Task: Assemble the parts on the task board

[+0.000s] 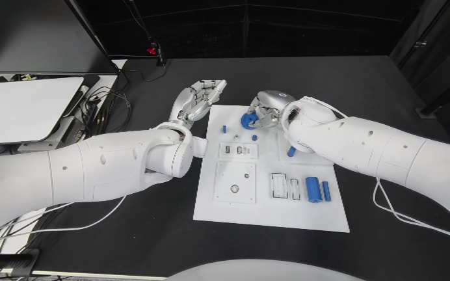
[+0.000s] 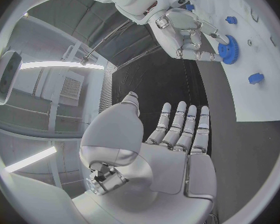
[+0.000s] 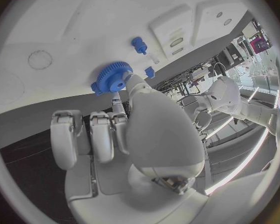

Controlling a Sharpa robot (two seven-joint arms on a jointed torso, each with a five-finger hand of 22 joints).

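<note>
The white task board [image 1: 277,214] lies in the middle of the black table. At its far edge my right hand [image 1: 269,107] pinches a blue gear [image 1: 250,121] with its fingertips, low over or on the board; I cannot tell which. The right wrist view shows the gear [image 3: 112,78] at the fingertips of that hand [image 3: 130,134]. My left hand [image 1: 201,95] hovers off the board's far left corner, fingers straight and apart, holding nothing. From the left wrist, that hand [image 2: 177,144] shows flat, with the right hand [image 2: 187,35] on the gear [image 2: 227,47] beyond it.
Small blue pegs [image 1: 224,128] [image 1: 253,136] stand near the gear, another [image 1: 292,151] further right. Two blue cylinders [image 1: 313,189] [image 1: 325,191] lie at the board's near right beside recessed slots [image 1: 279,185]. Cables and a white panel [image 1: 38,102] sit at the table's left.
</note>
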